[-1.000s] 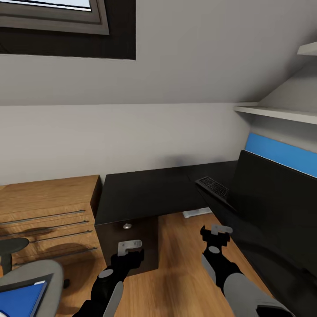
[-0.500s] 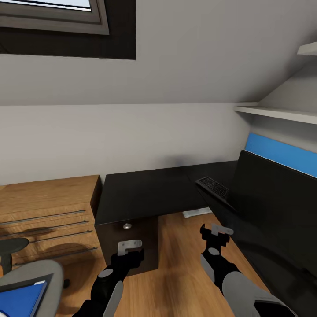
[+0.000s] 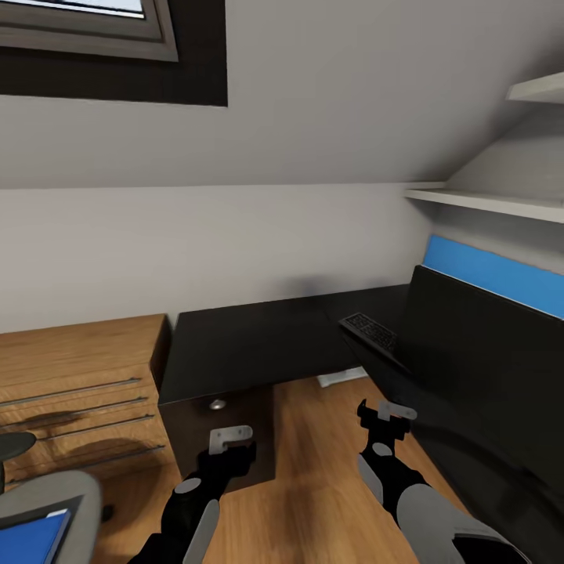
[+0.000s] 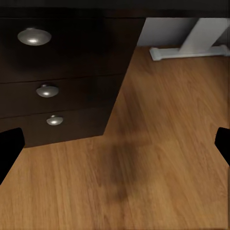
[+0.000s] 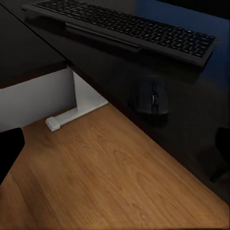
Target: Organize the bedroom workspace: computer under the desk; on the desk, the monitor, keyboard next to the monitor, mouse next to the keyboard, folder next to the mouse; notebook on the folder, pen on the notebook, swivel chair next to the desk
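Keyboard (image 5: pixel 129 28) and mouse (image 5: pixel 153 96) sit on the counter (image 3: pixel 251 345). Folder (image 3: pixel 27 536) lies on the chair (image 3: pixel 55 501), lower left. Left hand (image 3: pixel 227 440) and right hand (image 3: pixel 389 413) spread, empty. Likely next: turn, fetch folder.

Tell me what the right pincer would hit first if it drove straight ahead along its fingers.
Probably the desk near its front edge, roughly where the mouse lies; depth is unclear, so it could meet the oak floor first.

Grey sloped walls (image 3: pixel 313 117) rise above an oak floor (image 3: pixel 313 470). A skylight (image 3: pixel 86 23) sits at eleven o'clock, an oak drawer unit (image 3: pixel 74 376) at nine, pale shelves (image 3: pixel 486 202) at two.
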You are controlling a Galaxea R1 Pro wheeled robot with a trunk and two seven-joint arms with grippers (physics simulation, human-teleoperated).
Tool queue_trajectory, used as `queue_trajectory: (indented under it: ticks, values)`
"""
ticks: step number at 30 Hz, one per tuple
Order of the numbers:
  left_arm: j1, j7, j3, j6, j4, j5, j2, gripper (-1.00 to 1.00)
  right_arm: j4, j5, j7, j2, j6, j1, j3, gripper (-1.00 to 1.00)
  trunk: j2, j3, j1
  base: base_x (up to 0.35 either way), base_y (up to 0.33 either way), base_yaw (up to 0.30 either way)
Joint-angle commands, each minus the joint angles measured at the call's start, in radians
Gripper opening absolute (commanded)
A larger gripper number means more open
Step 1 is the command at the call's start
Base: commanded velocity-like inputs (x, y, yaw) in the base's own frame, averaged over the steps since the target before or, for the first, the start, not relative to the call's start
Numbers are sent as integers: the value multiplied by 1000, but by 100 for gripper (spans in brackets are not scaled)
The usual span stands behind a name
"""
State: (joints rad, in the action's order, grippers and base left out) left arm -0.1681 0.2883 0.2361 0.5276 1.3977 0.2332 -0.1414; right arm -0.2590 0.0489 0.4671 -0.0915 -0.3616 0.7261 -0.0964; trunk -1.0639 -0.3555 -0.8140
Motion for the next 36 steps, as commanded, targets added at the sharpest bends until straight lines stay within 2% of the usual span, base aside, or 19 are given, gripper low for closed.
queue_trajectory:
  ticks: [1,10,36]
  values:
    - [-1,9,1,3,2,11,0,100,1,5,-1,-1,-5,1,-8,100,-1,-1,0,0,0,-101]
    - [-1,9,1,6,47,15,0,100,2,5,-1,-1,-9,1,-8,100,-1,-1,0,0,0,-19]
    - [-1,11,8,8,49,22,-3,100,-7,4,1,-5,-32,1,-9,100,-1,-1,0,0,0,0]
